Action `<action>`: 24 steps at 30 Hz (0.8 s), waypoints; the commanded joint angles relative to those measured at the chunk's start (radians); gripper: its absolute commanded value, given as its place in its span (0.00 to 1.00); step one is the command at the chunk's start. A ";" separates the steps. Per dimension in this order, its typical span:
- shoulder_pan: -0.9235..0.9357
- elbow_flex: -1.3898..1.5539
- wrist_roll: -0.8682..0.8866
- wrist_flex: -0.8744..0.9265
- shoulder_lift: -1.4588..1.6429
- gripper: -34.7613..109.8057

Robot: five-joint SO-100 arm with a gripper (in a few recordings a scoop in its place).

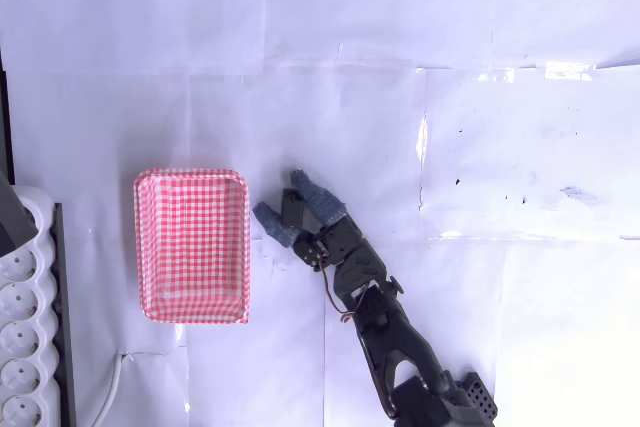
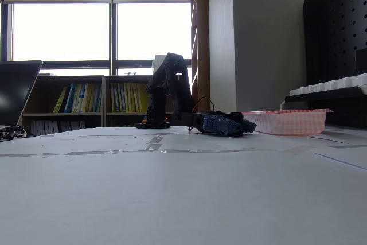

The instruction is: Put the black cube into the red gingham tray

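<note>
Grey-blue padding covers both fingers of the gripper (image 1: 284, 204), which lies low over the white table (image 1: 400, 67) just to the right of the red gingham tray (image 1: 191, 244) in the overhead view. Its jaws stand partly spread around the black cube (image 1: 291, 209), a small dark block sitting between the two fingers (image 1: 318, 199) near their base. Whether the pads press on the block or merely bracket it cannot be told from above, and in the fixed view the gripper (image 2: 232, 125) rests at table level with the block hidden behind the padding. The cube is outside the tray, near the upper part of its right rim, and the tray holds nothing.

Judging from this, the grasp looks like the step in hand. The main risk is a loose hold: with the block deep in the jaws and off to one side, closing could twist it or squeeze it out. A second risk is the tray's raised rim just beside the fingertips; a sideways move made too low would shove the light tray toward the white power strip (image 1: 22, 347) on its far side, or knock the cube loose against the rim.
</note>
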 commanded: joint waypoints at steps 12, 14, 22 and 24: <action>0.017 0.169 -0.158 1.477 -0.807 0.24; -0.012 0.287 -0.225 1.628 -0.836 0.24; -0.190 0.940 -0.410 2.115 -0.683 0.24; -0.233 1.104 -0.434 2.189 -0.595 0.24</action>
